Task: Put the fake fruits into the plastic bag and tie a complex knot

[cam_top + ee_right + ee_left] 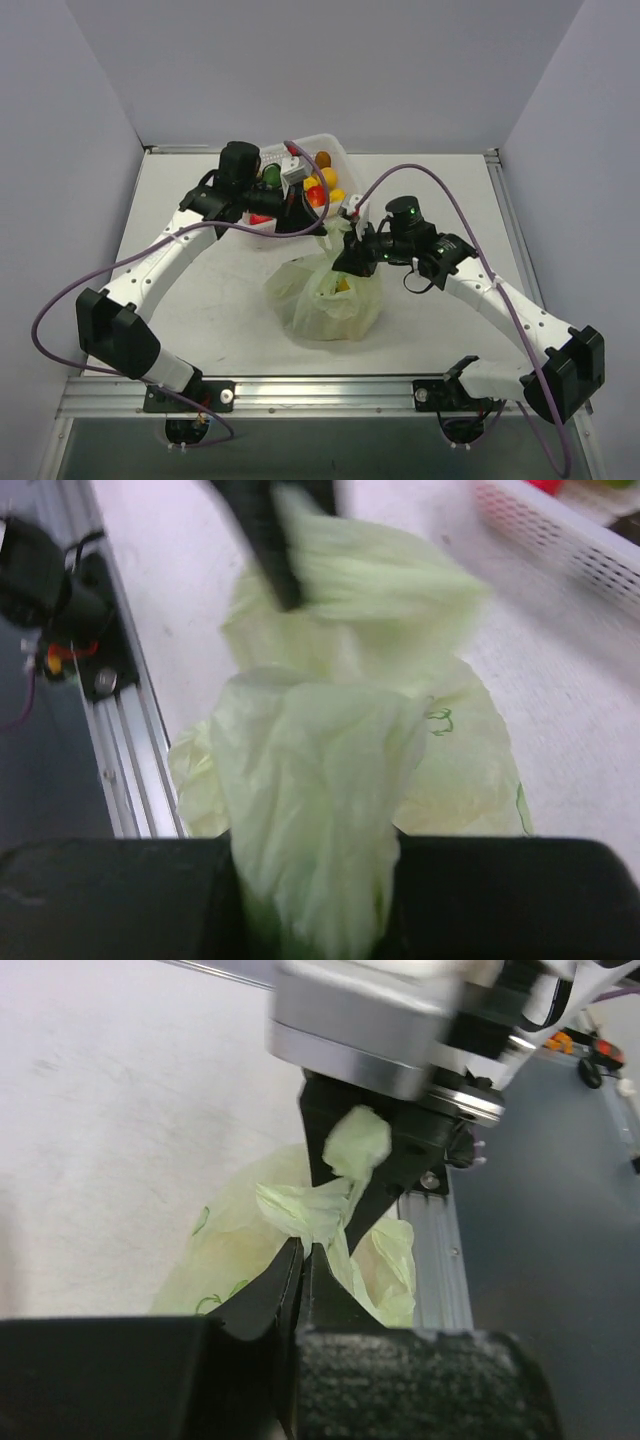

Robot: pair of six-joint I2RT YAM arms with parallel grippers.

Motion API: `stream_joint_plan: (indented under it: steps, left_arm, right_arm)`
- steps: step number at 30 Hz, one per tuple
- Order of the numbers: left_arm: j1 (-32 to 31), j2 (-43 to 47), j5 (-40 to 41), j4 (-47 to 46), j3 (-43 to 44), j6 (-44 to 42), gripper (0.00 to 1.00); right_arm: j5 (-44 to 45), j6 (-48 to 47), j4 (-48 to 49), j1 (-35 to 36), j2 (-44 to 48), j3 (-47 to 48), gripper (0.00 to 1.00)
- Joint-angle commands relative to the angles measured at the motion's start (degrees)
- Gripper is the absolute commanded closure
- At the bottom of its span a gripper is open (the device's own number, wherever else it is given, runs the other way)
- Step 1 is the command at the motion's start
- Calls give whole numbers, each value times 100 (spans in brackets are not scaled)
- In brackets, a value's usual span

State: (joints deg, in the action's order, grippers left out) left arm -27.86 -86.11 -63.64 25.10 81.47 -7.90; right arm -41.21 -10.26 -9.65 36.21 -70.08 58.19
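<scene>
You have the plastic bag (335, 300) standing near the middle of the white table (230, 325), a little toward the near edge, its body slumped and crinkled. Your right gripper (312, 855) is clamped on a thick bunched neck of the bag, with pale-green film filling the space between its jaws. Your left gripper (305, 1252) has its jaws pressed together. Its tips sit right at a twisted strip of the same film, just above where the right one holds it. You cannot tell from the left wrist view whether any film is caught between them.

Most of the fake fruits (322, 185) lie in the white perforated basket (335, 145) at the far side of the table, just beyond the left wrist. They show red, yellow, orange and green. A yellowish shape shows through the bag's wall in the top view.

The tabletop is matte and white, with faint scuffs. A ribbed aluminium rail (330, 385) runs along its near edge, and the arm bases are bolted to it. Plain pale lavender walls (320, 60) close off the left, far and right sides. Purple cables (440, 185) loop above the surface from both arms.
</scene>
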Motion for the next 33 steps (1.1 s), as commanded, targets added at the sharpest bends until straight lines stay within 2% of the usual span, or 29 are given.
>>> stream_joint_plan:
  steps: [1, 2, 5, 7, 13, 14, 17, 22, 28, 30, 31, 33]
  left_arm:
    - [131, 252, 544, -207, 755, -326, 100]
    - [140, 296, 571, -208, 817, -361, 100]
    - [96, 628, 642, -435, 625, -196, 100]
    - [26, 822, 869, -698, 195, -28, 100]
    - [-930, 1508, 1511, -691, -1103, -150, 100]
    - [-1306, 1622, 1869, -691, -1255, -237, 100]
    - [-1757, 1632, 2608, -682, -1739, -247, 100]
    - [-1802, 1176, 2979, -787, -2012, 569, 100]
    - [-1855, 421, 2971, -1025, -1925, 1184, 100]
    - [-1811, 305, 2927, -1077, -1828, 1282, 100]
    - [-1733, 287, 2831, -1121, -1819, 1335, 100]
    - [-1618, 340, 2725, -1331, -1819, 1414, 100]
  right_arm:
    - [834, 2016, -55, -437, 56, 61, 100]
    - [851, 2724, -28, -535, 108, 26, 100]
    - [948, 3432, 103, -790, 336, -141, 100]
    - [992, 3916, 148, -878, 425, -273, 100]
    - [1571, 4900, 209, -940, 575, -607, 100]
    - [1677, 4989, 227, -940, 575, -625, 100]
    - [1766, 5166, 262, -940, 557, -634, 100]
    - [1862, 5069, 429, -922, 689, -783, 100]
    - [1635, 4753, 675, -896, 803, -994, 100]
    - [1406, 4385, 710, -905, 830, -1003, 93]
    - [1266, 4210, 675, -905, 908, -1003, 78]
    - [1186, 3440, 491, -905, 1022, -1003, 62]
